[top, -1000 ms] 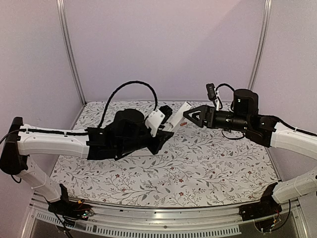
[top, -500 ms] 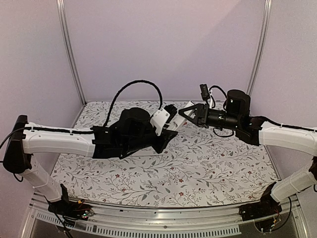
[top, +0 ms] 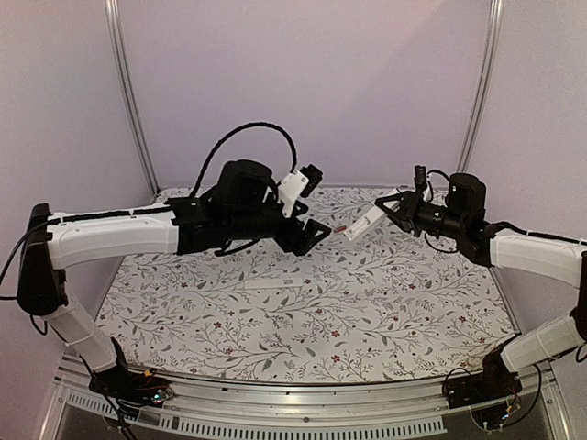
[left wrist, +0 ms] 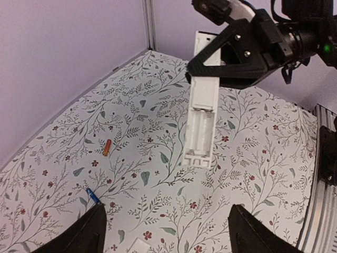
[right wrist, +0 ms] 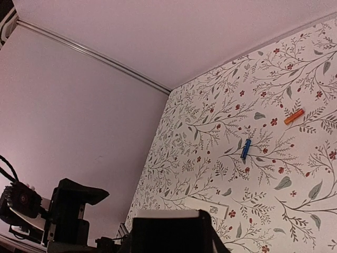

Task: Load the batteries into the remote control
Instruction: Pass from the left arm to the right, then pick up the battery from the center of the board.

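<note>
**A:** Where is the remote control [left wrist: 202,108]?

**B:** In the air above the floral cloth [left wrist: 263,158]; the right gripper [left wrist: 206,73] is clamped on its upper end. It slopes down towards the left gripper; the battery recess [left wrist: 200,132] is at the lower end, uncovered and facing the left wrist camera, and both slots look empty.

**A:** And the batteries?

**B:** Both lie flat on the cloth, well apart from the remote. The orange-red battery [left wrist: 107,147] is nearer the wall; the blue battery [left wrist: 93,195] lies nearer the left gripper [left wrist: 166,226], whose fingers are spread wide with nothing between them.

**A:** What could go wrong from here?

**B:** The pick-up first, I'd judge. The cells are thin, smooth cylinders lying on their sides; a finger landing off-centre could roll one away, or pinch up cloth with it, since the cloth looks soft. Then the seating: the recess is narrow and the remote is gripped only at the far end; a push into a slot could lever that slim, hard plastic bar round in the grip, or slide it. Which end of each cell is which, I cannot make out.

**A:** Anything else down there?

**B:** A small flat white piece [right wrist: 202,205] lies on the cloth near the blue battery; perhaps the recess cover, though I cannot be sure.
</note>
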